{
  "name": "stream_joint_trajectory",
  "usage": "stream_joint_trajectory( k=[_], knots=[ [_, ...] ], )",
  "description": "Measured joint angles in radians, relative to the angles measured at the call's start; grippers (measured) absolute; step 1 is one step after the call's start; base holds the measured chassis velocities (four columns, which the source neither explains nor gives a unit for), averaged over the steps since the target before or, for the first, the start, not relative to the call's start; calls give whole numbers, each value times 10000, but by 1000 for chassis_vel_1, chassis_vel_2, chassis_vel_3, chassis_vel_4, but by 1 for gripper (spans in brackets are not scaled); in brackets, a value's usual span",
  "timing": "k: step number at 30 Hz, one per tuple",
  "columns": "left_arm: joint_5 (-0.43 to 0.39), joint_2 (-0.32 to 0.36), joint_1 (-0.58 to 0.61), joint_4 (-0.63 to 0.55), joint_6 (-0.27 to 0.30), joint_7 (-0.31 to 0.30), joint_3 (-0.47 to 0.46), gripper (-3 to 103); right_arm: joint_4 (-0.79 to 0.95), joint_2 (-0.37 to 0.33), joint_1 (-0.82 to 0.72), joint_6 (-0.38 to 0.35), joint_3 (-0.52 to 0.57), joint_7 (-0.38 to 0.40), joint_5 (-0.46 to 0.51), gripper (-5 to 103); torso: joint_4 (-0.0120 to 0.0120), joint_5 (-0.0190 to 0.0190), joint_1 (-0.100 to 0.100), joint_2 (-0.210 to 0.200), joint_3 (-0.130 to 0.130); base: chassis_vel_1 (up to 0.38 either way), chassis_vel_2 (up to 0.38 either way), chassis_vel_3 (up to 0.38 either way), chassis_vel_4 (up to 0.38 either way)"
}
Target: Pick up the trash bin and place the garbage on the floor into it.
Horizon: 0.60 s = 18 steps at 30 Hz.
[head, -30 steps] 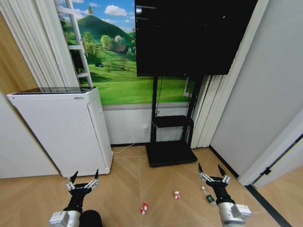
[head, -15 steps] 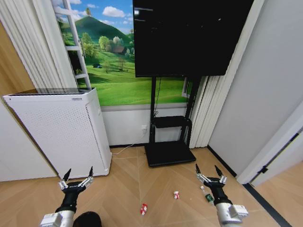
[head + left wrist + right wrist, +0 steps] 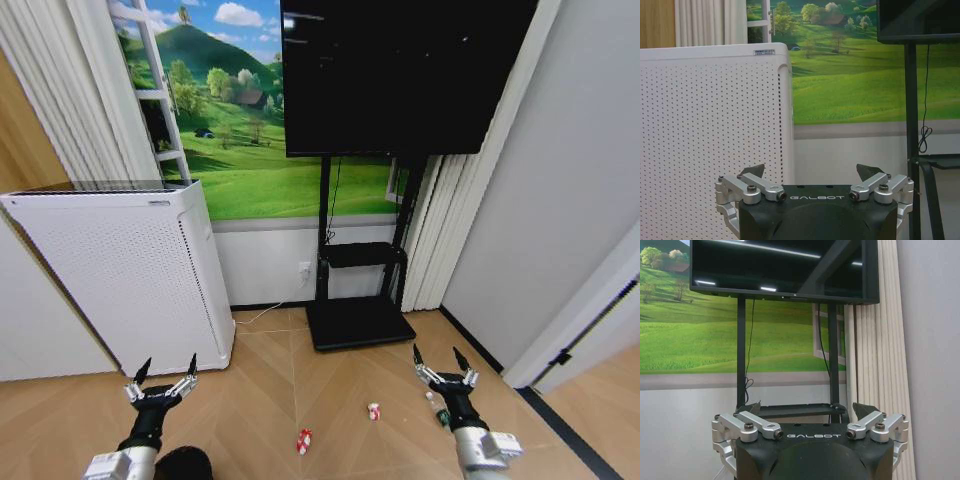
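Note:
Two red-and-white pieces of garbage lie on the wooden floor, one (image 3: 303, 440) near the middle and one (image 3: 373, 411) to its right. A small clear bottle with a green label (image 3: 439, 414) lies partly hidden behind my right gripper (image 3: 437, 353). That gripper is held open above the floor. My left gripper (image 3: 167, 362) is also open, low in front of the white perforated appliance (image 3: 120, 270). A black rounded shape (image 3: 186, 464) sits at the bottom edge beside my left forearm; I cannot tell whether it is the trash bin. Both wrist views show open fingers: left gripper (image 3: 812, 172), right gripper (image 3: 808, 409).
A large TV on a black stand (image 3: 358, 322) is against the far wall, with a landscape mural behind it. Curtains hang on both sides. A grey wall and a door frame (image 3: 575, 320) close off the right. Open floor lies between the appliance and the stand.
The head view has shifted slightly. My left gripper has drifted a little to the left. The right gripper and the litter have kept their places.

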Motion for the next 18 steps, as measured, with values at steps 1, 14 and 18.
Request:
stream_joint_trajectory(
  k=[1,14,18],
  knots=[
    [0,-12,38,-3,-24,31,42,100,-13,21,-6,49,0,0,-10,100,1,0,-45,-105,-61,0,0,0,0],
    [-39,-35,132,-98,-60,103,180,100,47,58,-72,100,-5,-37,-135,100,0,0,-286,-669,-384,0,0,0,0],
    [-49,-35,157,-131,-63,105,211,100,87,56,-99,100,-12,-67,-150,100,0,0,-358,-850,-491,0,0,0,0]
  ],
)
